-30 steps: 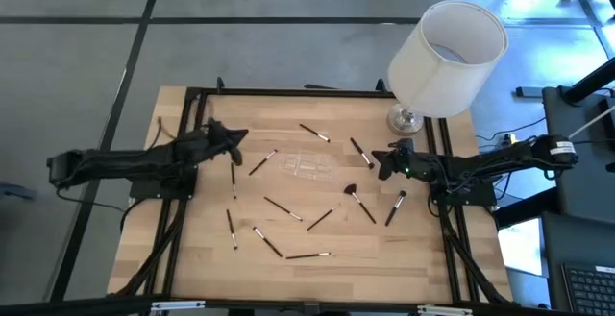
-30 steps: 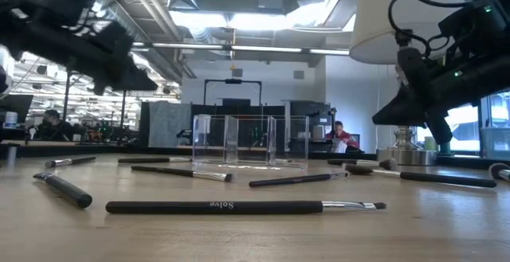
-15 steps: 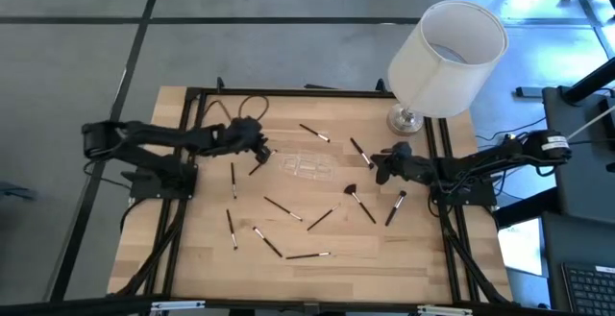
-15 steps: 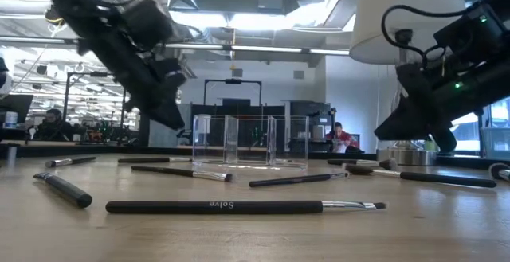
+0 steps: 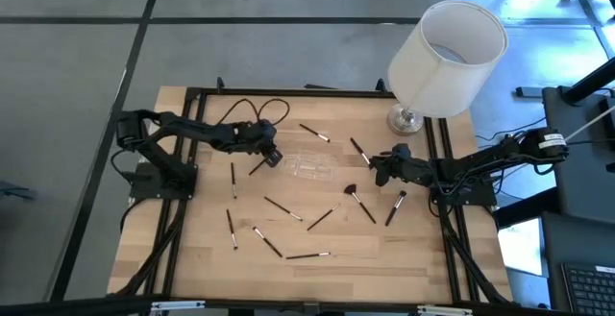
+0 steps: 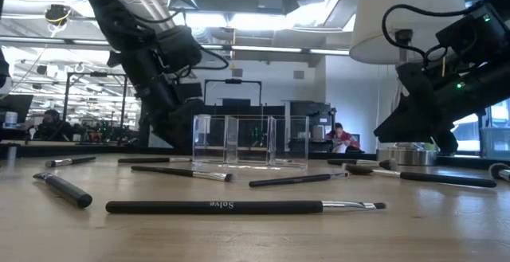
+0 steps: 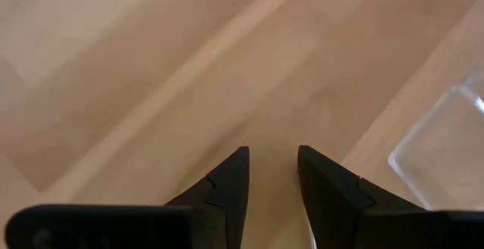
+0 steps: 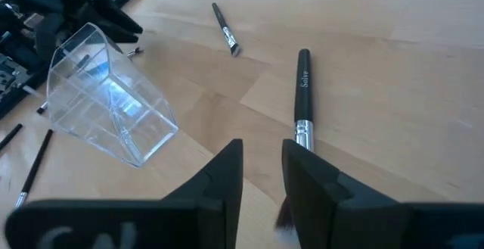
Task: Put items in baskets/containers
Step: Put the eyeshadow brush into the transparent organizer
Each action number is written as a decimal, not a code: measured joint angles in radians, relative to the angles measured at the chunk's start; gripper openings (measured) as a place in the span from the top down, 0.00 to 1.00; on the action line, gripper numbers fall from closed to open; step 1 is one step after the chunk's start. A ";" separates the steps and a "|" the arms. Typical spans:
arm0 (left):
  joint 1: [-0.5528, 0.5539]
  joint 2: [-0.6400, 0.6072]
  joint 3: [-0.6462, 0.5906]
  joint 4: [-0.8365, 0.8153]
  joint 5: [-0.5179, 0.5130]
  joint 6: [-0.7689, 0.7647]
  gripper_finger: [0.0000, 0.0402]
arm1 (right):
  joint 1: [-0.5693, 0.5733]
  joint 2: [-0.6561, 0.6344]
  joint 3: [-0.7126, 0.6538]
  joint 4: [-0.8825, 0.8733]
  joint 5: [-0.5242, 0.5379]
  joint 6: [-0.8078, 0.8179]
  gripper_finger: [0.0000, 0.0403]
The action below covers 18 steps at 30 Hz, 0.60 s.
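On the wooden table (image 5: 202, 258) I have brushes scattered all round the clear tray (image 5: 309, 167), which stands near the middle with no brush that I can see in its compartments. My left gripper (image 5: 272, 156) hangs just beside the tray's left end, fingers parted a little over bare wood with nothing between them, the tray's corner showing at the edge of its wrist view. My right gripper (image 8: 261, 175) sits low on the tray's right side, its fingers also slightly apart and empty, lined up on the ferrule end of a black-handled brush (image 8: 302, 94) lying flat just ahead of it. A fan-headed brush (image 5: 361, 204) lies nearby. I judge these brushes very light, stiff and thin, and prone to roll or skid on the smooth wood if I nudge them. I would pinch across the handle near its middle, not the soft bristles, coming straight down. The tray looks light too, and I expect a knock would shift it.
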<state>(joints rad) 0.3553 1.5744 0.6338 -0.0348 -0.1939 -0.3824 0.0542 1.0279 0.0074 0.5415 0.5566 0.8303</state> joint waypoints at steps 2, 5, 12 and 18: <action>0.000 0.026 0.000 0.002 0.021 0.000 0.75 | 0.000 0.000 0.000 0.000 -0.002 0.000 0.77; 0.000 0.055 0.004 0.006 0.025 0.003 0.77 | 0.000 0.000 0.000 0.000 -0.009 0.000 0.77; 0.001 0.070 0.005 -0.016 0.029 0.004 0.87 | 0.001 0.000 0.000 0.000 -0.019 0.002 0.77; 0.002 0.029 0.001 -0.033 0.048 0.015 0.96 | 0.001 0.000 0.000 0.000 -0.019 0.002 0.77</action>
<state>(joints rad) 0.3573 1.6035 0.6349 -0.0676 -0.1457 -0.3677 0.0551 1.0275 0.0074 0.5415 0.5377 0.8322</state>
